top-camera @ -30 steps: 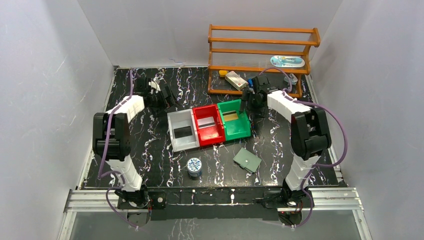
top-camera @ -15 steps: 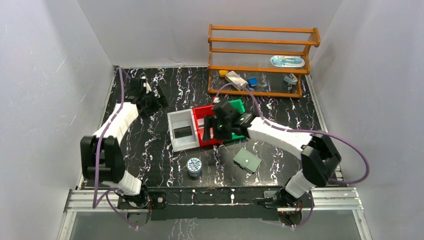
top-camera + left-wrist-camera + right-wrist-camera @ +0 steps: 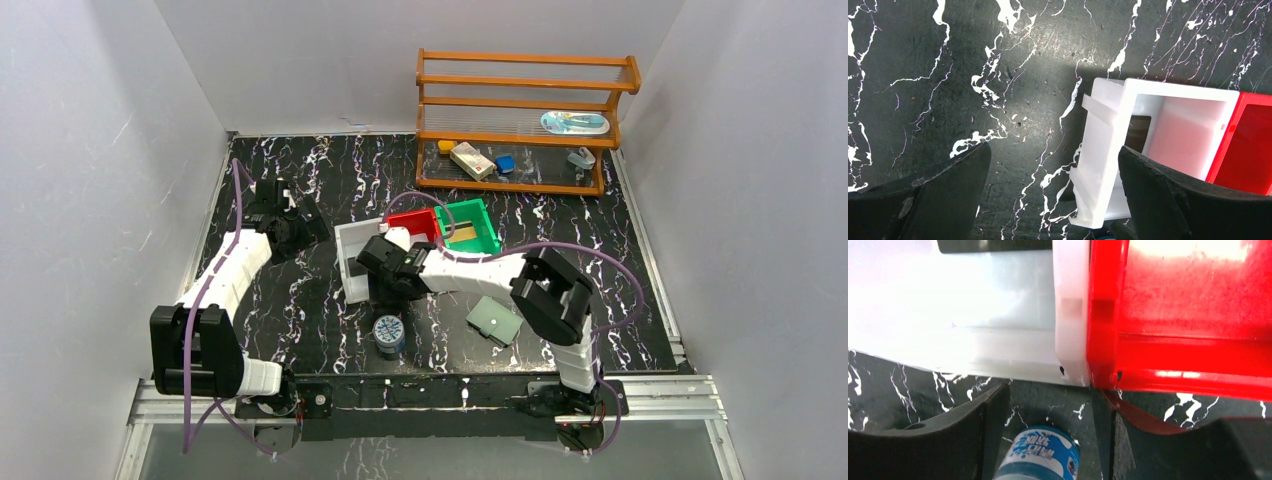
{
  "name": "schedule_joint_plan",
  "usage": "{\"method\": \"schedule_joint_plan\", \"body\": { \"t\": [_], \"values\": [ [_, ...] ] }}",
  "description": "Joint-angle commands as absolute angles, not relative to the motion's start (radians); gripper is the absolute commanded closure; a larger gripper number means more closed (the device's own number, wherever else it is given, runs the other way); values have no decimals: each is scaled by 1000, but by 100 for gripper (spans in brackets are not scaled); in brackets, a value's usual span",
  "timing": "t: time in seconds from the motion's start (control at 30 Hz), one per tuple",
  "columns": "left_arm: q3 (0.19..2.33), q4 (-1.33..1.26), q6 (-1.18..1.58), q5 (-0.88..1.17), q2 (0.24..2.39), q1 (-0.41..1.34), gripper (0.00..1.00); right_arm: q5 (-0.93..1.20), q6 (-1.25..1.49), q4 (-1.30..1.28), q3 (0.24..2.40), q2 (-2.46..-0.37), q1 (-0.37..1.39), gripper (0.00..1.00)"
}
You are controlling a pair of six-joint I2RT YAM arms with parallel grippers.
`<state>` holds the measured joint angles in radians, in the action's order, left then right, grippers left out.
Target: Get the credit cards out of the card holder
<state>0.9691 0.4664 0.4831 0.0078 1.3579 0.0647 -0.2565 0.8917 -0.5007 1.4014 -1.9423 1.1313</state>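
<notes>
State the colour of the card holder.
The card holder is grey-green, clearest in the top external view.

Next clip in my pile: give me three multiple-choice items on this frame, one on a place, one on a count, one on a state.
1. Where is the card holder?
A. lifted in the air by an arm
B. flat on the table, on the near side of the green bin
C. propped upright on its edge

2. How many plastic bins stand in the row?
A. two
B. four
C. three

3. The right gripper is:
A. open and empty
B. shut on a card
C. shut on the card holder

Answers:
1 B: the top view shows it lying flat, apart from both arms.
2 C: the white bin, the red bin and the green bin sit side by side.
3 A: its wrist view shows the fingers apart, with the round tin and the white and red bins on the table beyond them.
</notes>
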Motion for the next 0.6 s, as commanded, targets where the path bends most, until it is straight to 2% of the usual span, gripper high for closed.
{"method": "schedule_joint_plan", "body": {
  "t": [0.0, 0.17, 0.43, 0.57],
  "values": [
    [969, 491, 465, -5, 1318, 58, 2, -420, 899, -533, 1537, -2015, 1112, 31],
    [966, 497, 463, 15, 1314, 58, 2, -447, 860, -613, 1673, -2112, 1068, 30],
    [930, 497, 459, 10, 1286, 58, 2, -314, 782, -565, 1596, -2002, 1067, 28],
    [935, 456, 445, 79, 1302, 58, 2, -280, 783, -561, 1538, -1905, 1068, 28]
  ]
}}
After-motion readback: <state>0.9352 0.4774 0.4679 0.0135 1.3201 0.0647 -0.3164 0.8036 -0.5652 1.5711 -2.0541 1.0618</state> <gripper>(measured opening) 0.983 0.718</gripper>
